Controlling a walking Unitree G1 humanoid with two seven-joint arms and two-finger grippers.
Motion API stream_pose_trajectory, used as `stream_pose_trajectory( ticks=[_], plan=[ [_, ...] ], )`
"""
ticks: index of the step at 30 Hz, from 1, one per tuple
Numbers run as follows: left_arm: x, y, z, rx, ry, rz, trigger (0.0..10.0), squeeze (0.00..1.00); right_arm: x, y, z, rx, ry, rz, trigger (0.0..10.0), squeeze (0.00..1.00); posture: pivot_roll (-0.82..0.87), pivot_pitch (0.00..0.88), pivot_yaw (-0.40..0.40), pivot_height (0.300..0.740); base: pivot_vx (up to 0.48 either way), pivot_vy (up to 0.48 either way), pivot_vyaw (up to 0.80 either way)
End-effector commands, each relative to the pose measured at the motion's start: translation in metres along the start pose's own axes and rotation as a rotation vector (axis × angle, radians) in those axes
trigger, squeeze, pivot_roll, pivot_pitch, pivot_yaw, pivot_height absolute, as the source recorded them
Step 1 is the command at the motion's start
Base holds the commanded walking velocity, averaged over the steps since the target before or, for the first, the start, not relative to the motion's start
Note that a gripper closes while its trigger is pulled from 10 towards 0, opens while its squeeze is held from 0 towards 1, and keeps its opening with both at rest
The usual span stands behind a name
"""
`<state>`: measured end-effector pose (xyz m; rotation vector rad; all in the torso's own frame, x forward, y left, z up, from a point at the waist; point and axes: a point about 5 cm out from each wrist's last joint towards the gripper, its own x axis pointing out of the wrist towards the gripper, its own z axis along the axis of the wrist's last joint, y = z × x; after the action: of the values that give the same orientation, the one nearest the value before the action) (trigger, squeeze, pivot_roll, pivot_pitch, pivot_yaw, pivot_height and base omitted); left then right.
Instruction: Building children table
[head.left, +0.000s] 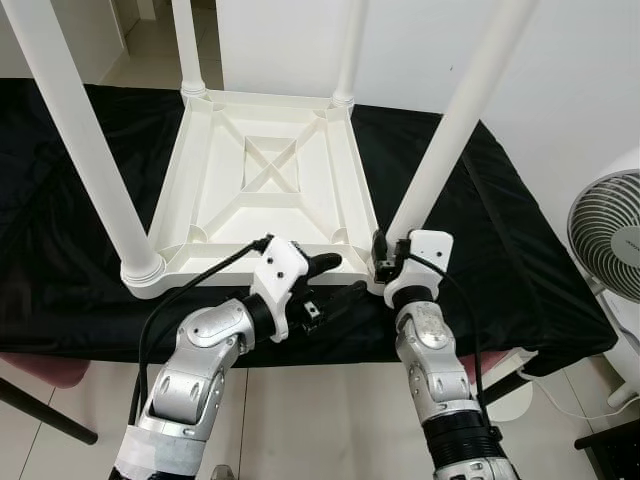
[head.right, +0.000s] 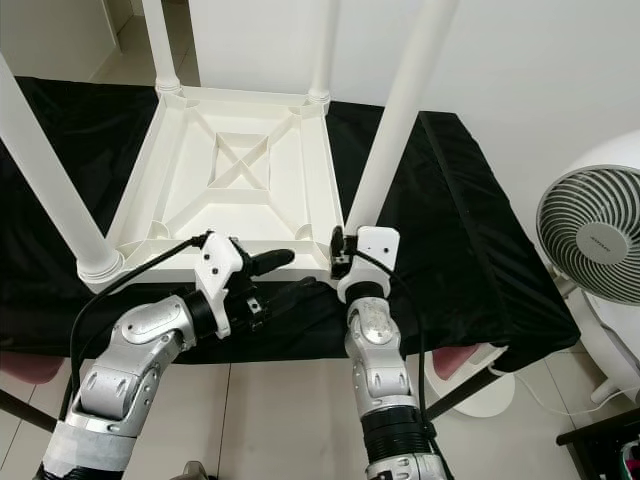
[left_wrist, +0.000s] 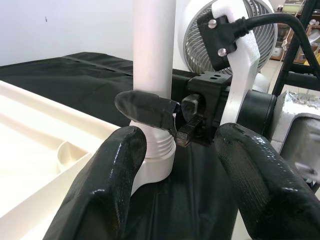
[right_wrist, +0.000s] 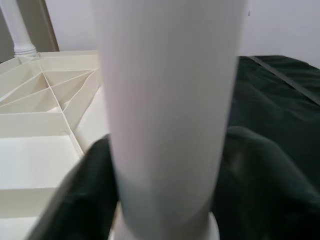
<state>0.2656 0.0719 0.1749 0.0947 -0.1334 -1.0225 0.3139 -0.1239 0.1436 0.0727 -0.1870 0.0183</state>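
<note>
A black cloth (head.left: 500, 250) is spread across the middle of the frame, and on it an upturned white table top (head.left: 265, 180) is laid with its ribbed underside showing. Four white legs are seen rising from its corners toward the upper edge of the frame. A white fan (head.left: 608, 232) stands at the right edge.

The near right leg (head.left: 455, 130) is seated in the corner socket at lower centre, its long axis running up and slightly rightward from there. The right gripper (head.left: 381, 262) is set at the base of this leg, and in the right wrist view its two black fingers (right_wrist: 252, 170) are seen on either side of the leg, closed against it. This arm is the nearer one, directly below the socket.

The left gripper (head.left: 335, 278) is held just left of the same corner, its fingers apart and nothing between them, pointing rightward at the leg's threaded collar (left_wrist: 155, 150).

The coming move is judged to turn on twisting the leg about that upright axis.
</note>
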Motion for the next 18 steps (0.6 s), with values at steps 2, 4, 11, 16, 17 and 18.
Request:
stream_pose_trajectory(
  ticks=[2, 4, 11, 16, 17, 18],
  plan=[
    [0.001, 0.007, -0.002, -0.012, 0.009, 0.119, 10.0, 0.00, 0.002, -0.005, 0.004, 0.015, -0.016, 0.040, 10.0, 1.00, 0.10, 0.047, -0.068, 0.740, 0.000, 0.000, 0.00],
    [0.002, 0.007, -0.002, -0.011, 0.008, 0.121, 10.0, 0.00, 0.003, -0.007, 0.005, 0.010, -0.019, 0.075, 10.0, 1.00, 0.10, 0.046, -0.069, 0.740, 0.000, 0.000, 0.00],
    [0.001, 0.006, -0.002, -0.006, 0.012, 0.117, 10.0, 0.00, 0.005, -0.012, 0.005, -0.004, 0.003, 0.214, 10.0, 1.00, 0.11, 0.047, -0.073, 0.740, 0.000, 0.000, 0.00],
    [-0.002, 0.000, -0.008, -0.003, 0.043, 0.094, 10.0, 0.00, 0.006, -0.022, 0.006, -0.001, 0.067, 0.507, 10.0, 0.00, 0.12, 0.052, -0.071, 0.740, 0.000, 0.000, 0.00],
    [-0.003, -0.001, -0.011, -0.004, 0.053, 0.089, 10.0, 0.00, 0.006, -0.023, 0.006, -0.002, 0.081, 0.564, 10.0, 0.00, 0.12, 0.055, -0.068, 0.740, 0.000, 0.000, 0.00],
    [-0.004, -0.002, -0.012, -0.004, 0.058, 0.087, 10.0, 0.00, 0.006, -0.024, 0.006, -0.003, 0.089, 0.595, 10.0, 0.00, 0.12, 0.055, -0.068, 0.740, 0.000, 0.000, 0.00]
  ],
)
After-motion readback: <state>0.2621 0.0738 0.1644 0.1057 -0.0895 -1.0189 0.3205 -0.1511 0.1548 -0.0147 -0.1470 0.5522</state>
